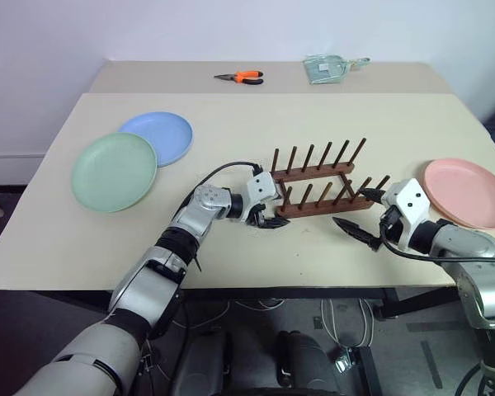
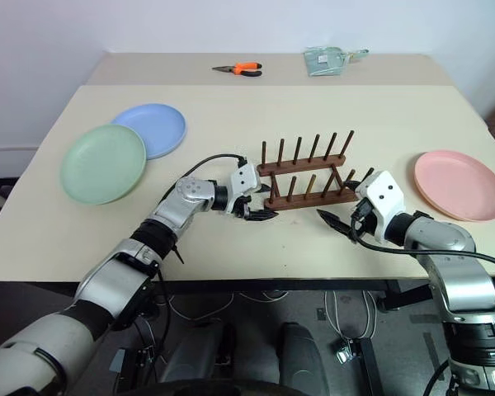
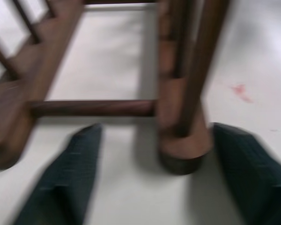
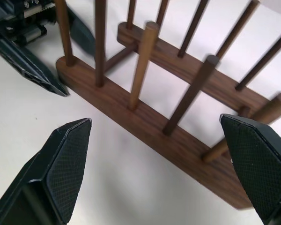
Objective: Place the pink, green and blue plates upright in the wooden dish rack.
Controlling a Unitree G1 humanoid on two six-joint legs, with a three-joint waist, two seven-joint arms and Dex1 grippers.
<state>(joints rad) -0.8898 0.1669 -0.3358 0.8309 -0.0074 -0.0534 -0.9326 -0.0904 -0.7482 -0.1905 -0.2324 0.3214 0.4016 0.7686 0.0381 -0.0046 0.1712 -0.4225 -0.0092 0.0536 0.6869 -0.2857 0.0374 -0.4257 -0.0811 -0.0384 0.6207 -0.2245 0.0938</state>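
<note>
No brand, label or writing can be read on anything in these frames.

The wooden dish rack (image 1: 320, 186) stands just right of centre in the left eye view, on the tan table (image 1: 231, 247), with no plate between its pegs. The green plate (image 1: 114, 171) lies flat at middle left, its upper right edge overlapping the blue plate (image 1: 162, 134) just above it. The pink plate (image 1: 469, 192) lies flat at the right edge, well apart from the other two. On a second table pushed against the far side, orange-handled pliers (image 1: 241, 77) lie at upper centre and a pale green dustpan (image 1: 328, 68) lies to their right.

The head views show all of this; the wrist views show only the rack close up. In the left wrist view the rounded end of one base rail sits between the two dark fingers (image 3: 70, 180), with a crossbar just beyond; whether either finger touches the wood cannot be told. The right wrist view looks along the near rail and its pegs, and the other arm's gripper shows in its upper left corner.

The left gripper (image 1: 269, 213) is at the rack's left end, fingers spread wide either side of the rail end, clamping nothing. The right gripper (image 1: 359, 217) hangs near the rack's right end, fingers spread wide and holding nothing.
</note>
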